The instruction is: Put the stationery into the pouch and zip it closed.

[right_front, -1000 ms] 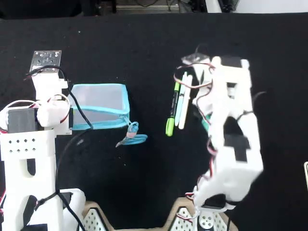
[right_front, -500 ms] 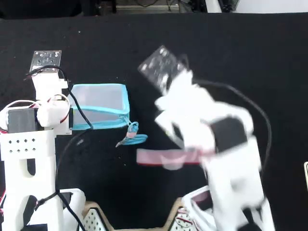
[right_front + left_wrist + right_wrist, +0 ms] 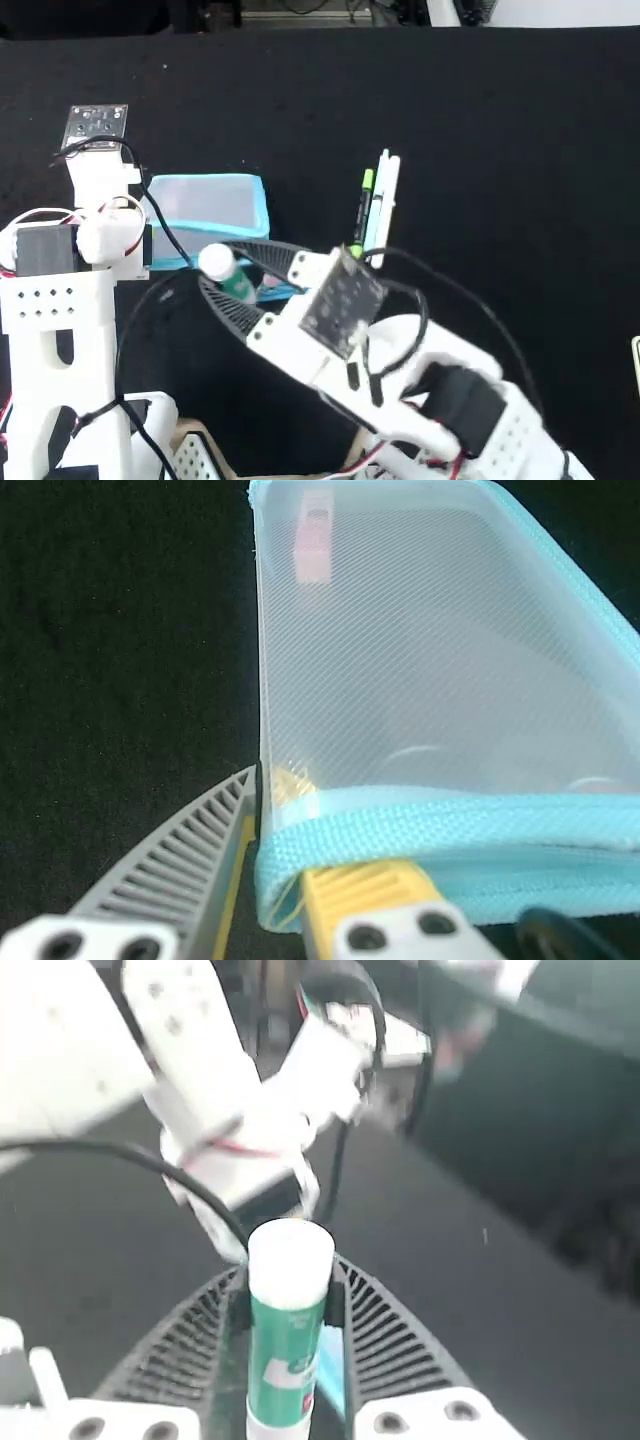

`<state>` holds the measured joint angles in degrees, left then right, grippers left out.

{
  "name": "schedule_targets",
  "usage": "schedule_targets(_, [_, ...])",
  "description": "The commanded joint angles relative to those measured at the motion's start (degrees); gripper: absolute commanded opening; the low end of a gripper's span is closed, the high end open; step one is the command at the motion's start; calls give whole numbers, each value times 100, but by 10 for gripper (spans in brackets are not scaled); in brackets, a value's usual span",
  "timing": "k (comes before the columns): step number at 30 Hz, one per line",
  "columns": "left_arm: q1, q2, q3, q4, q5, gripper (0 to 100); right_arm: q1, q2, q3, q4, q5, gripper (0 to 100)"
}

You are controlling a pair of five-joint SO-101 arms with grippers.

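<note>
While pinching the pouch [image 3: 420, 660] by its edge with the left tool [image 3: 275, 825] to steady it, grips a glue stick [image 3: 285, 1360] in the right tool [image 3: 290, 1265] — poised beside the pouch for loading.

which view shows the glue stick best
The right wrist view: the glue stick stands close up, clamped between the right gripper's jaws, white cap and green label clear. The high view catches its cap and some green beside the pouch.

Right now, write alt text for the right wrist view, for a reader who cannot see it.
Black ribbed jaws clamp a white-capped green glue stick, its cap pointing away from the camera. Beyond it stands the other arm, white with trailing cables, over the dark table.
</note>
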<state>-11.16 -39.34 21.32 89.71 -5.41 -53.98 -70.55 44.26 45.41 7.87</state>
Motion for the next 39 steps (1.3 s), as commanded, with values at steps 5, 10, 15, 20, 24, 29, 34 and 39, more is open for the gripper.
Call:
schedule_targets(5, [-31,-44,48,18,53,30,-211,-646,2026,-2901,-26,11])
schedule_targets(10, [-31,-44,48,18,53,30,185,-637,3152,-4695,-26,11])
schedule_targets(15, [-31,-44,48,18,53,30,607,-637,3811,-5934,-26,11])
schedule_targets(20, [-31,-44,40,26,53,30,703,-629,3969,-6145,-26,11])
schedule_targets(24, [-31,-44,31,44,53,30,747,-295,3978,-6189,-26,11])
schedule_targets(29, [-31,-44,31,44,53,30,1055,760,3714,-6400,-26,11])
schedule_targets(34, [-31,-44,22,44,53,30,1064,1552,3600,-7103,26,11])
schedule_targets(39, [-31,-44,22,44,53,30,589,1596,3714,-6725,870,13])
